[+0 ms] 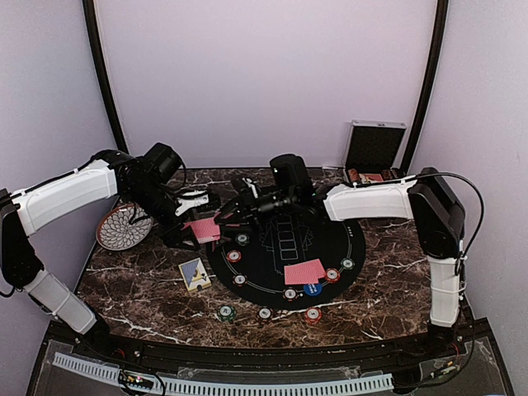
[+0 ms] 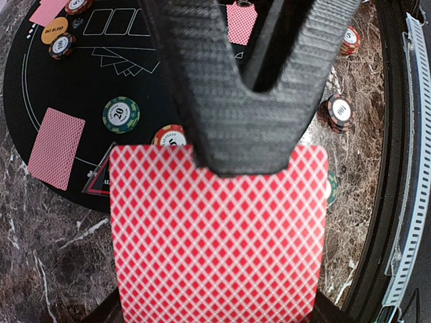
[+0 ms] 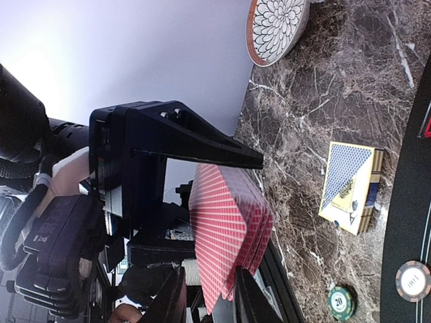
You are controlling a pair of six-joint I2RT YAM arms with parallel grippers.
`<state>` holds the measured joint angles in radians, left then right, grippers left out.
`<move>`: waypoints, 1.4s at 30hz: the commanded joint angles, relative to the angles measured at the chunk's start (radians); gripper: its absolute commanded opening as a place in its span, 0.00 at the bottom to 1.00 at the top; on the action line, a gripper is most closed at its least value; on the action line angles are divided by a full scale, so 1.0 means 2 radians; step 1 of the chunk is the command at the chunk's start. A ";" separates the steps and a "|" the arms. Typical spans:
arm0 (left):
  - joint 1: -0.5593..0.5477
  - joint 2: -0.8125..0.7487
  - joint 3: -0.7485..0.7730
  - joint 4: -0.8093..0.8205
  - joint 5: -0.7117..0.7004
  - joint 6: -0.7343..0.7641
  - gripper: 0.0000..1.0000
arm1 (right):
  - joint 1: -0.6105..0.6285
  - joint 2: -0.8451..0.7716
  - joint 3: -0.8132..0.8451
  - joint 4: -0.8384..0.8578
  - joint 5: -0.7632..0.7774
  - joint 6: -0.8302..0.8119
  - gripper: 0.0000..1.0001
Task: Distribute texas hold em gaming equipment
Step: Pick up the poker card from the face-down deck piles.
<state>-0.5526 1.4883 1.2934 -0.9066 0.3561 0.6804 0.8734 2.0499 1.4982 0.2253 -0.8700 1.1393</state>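
Holding the deck: your left gripper (image 1: 195, 224) is clamped on a slightly fanned stack of red-backed playing cards (image 3: 227, 222), one finger on top and the other beneath.
Deck position: the stack is in the air above the marble table (image 1: 140, 297), just off the left rim of the round black felt mat (image 1: 272, 247) and between your two grippers.
Right gripper: your right gripper (image 1: 228, 213) reaches across the mat from the right. Its jaws stand apart, one on each side of the stack's free edge in the right wrist view.
Contact: probably no pinch yet. A sliver of gap shows beside one finger, but that corner is dark and I cannot tell for sure.
Key relation: the stack lies straight ahead of the right jaws and edge-on to them. Its broad faces are turned toward the pads, and its long axis points away from the jaws toward the end the left finger presses.
Nearer arm: the right arm takes the card; the left only presents the stack.
Next move: in my judgement you should pinch only the outermost card and draw it off along that long axis, or the whole fan may follow.
Already out: dealt cards (image 1: 304, 271) lie face down on the mat, and poker chips (image 1: 313, 289) ring its near rim.
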 commanded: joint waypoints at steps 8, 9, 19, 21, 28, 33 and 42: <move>0.001 -0.020 0.000 0.004 0.010 0.002 0.00 | 0.014 0.014 0.005 0.041 -0.018 0.025 0.23; 0.001 -0.020 0.000 0.004 0.010 0.002 0.00 | 0.015 0.016 0.007 0.043 -0.018 0.027 0.22; 0.001 -0.024 -0.003 0.002 0.004 0.003 0.00 | 0.006 -0.001 0.003 0.011 -0.011 0.006 0.03; 0.001 -0.024 -0.003 0.002 0.004 0.003 0.00 | -0.001 -0.012 -0.005 -0.001 -0.008 -0.004 0.00; 0.001 -0.026 -0.006 0.001 0.001 0.003 0.00 | -0.033 -0.056 -0.024 -0.114 0.014 -0.087 0.00; 0.002 -0.027 -0.012 0.002 -0.012 0.004 0.00 | -0.065 -0.096 -0.021 -0.260 0.070 -0.188 0.00; 0.004 -0.025 -0.021 0.002 -0.033 0.008 0.00 | -0.102 -0.129 0.067 -0.535 0.366 -0.343 0.00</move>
<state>-0.5526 1.4731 1.2610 -0.9058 0.2947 0.6827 0.6758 1.8343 1.5238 -0.5499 -0.5083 0.6350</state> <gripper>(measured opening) 0.679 0.006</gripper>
